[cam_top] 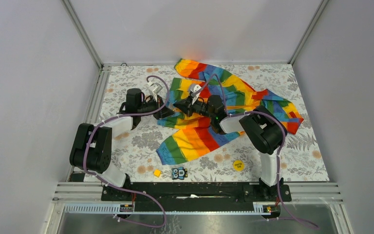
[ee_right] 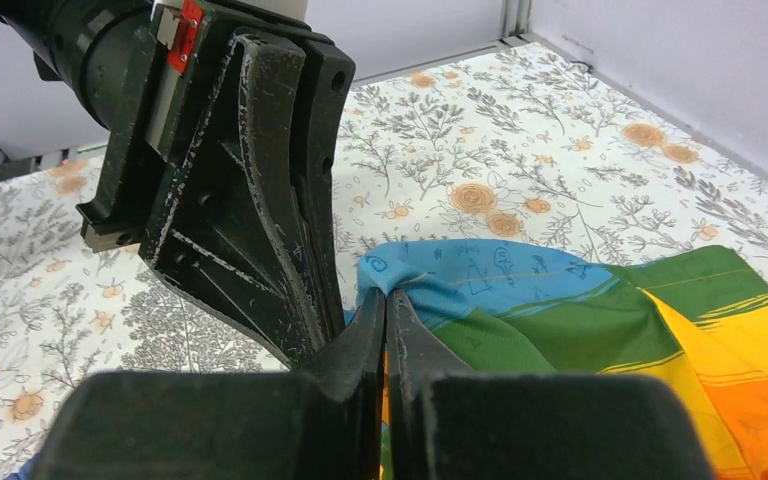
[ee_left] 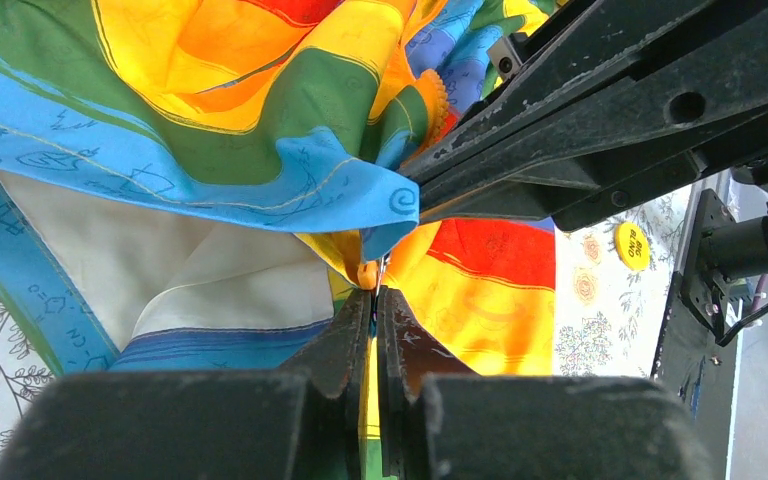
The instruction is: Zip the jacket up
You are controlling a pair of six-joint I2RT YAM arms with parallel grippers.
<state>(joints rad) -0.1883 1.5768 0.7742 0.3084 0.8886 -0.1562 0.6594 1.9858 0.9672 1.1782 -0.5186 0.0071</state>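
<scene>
The rainbow-striped jacket [cam_top: 233, 92] lies crumpled across the middle and back right of the table, one sleeve reaching toward the front. Both grippers meet at its left edge. My left gripper [ee_left: 375, 293] is shut on a small orange zipper end with a sliver of metal at the jacket's front edge [ee_left: 260, 120]. Just beside it, my right gripper [ee_right: 387, 297] is shut on the blue hem corner of the jacket [ee_right: 600, 320]. From above, the left gripper [cam_top: 170, 113] and right gripper [cam_top: 180, 107] almost touch. Most of the zipper strip is hidden in folds.
A flower-patterned cloth [cam_top: 297, 151] covers the table. Near the front edge lie a yellow round disc [cam_top: 237, 165], a small yellow cube [cam_top: 157, 172] and a small dark figure tile [cam_top: 179, 173]. Grey walls with metal rails [cam_top: 95, 53] enclose the table.
</scene>
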